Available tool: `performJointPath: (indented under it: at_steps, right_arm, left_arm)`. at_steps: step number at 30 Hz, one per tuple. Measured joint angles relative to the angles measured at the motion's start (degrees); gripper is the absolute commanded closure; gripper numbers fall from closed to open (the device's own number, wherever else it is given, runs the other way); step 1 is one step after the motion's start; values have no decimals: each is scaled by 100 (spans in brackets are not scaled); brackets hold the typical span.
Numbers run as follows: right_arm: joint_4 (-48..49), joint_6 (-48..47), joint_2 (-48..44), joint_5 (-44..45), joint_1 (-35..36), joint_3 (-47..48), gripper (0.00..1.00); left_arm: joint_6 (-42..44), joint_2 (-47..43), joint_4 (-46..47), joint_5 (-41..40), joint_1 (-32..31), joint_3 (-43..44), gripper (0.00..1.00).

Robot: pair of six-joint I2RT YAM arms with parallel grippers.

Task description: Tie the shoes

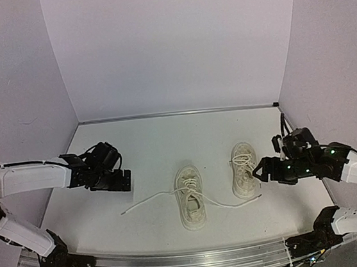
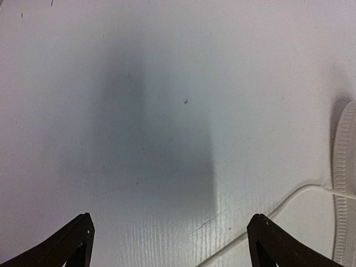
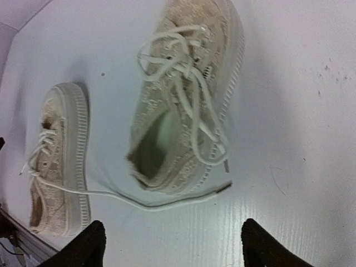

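Note:
Two cream sneakers stand side by side on the white table. The left shoe [image 1: 190, 197] has loose laces, one end trailing left [image 1: 146, 201], the other right [image 1: 238, 204] under the right shoe's heel. The right shoe [image 1: 243, 169] has a tied bow on top and also shows in the right wrist view [image 3: 183, 105]. My left gripper [image 1: 124, 180] is open and empty, left of the left shoe, above the trailing lace [image 2: 267, 214]. My right gripper [image 1: 259, 172] is open and empty, just right of the right shoe. The left shoe also shows in the right wrist view [image 3: 64, 161].
White walls close the table at the back and both sides. A metal rail [image 1: 180, 265] runs along the near edge with both arm bases. Bare table [image 1: 166, 141] lies behind the shoes.

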Motion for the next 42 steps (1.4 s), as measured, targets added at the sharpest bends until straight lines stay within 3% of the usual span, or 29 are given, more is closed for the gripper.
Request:
performJointPath:
  at_steps: [8,12,16,24,42]
  right_arm:
    - [153,-681,59,-159,0,635,2]
    - [264,-888,406,-168,0,847,2]
    - [376,-1146,753,-361,0,1064,2]
    - [637,-1492,809,-1310,-4,1069,2]
    - [879,-1545,808,-2064,-4,589,2]
  left_arm:
    - [623,-844,393,-228,8,355,0]
    - [1249,-902,694,95,17,376,1]
    - [2032,-617,1056,971,-87,342,0]
    - [3502,506,1921,1830,-1018,-125,2]
    - [5665,1941,3414,3008,-1006,-106,57]
